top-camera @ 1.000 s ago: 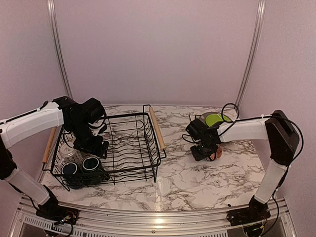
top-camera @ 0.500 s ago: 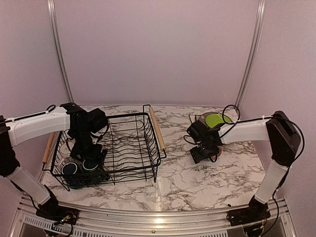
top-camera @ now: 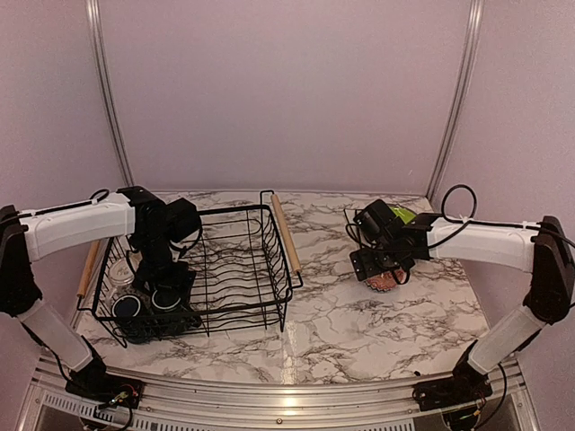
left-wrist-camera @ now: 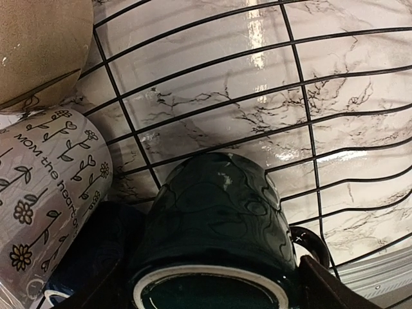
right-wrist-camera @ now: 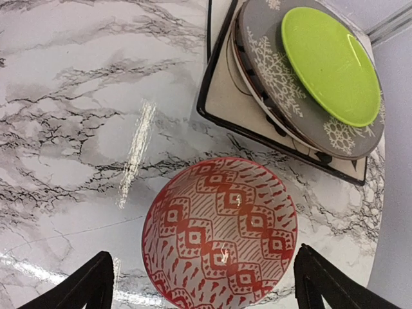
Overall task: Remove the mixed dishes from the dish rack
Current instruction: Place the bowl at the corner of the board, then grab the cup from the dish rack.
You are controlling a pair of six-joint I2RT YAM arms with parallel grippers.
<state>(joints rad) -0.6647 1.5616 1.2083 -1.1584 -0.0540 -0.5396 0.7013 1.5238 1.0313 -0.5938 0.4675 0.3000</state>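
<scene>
The dark-blue mug sits in the dish rack, at about 8 o'clock on the desk. I judge it stiff, slippery and breakable, so the wall near the rim is the best hold. The left end effector is closed on the dark-green mug, jaws either side of it. The right end effector, open and empty, hovers over the reddish bowl.
</scene>
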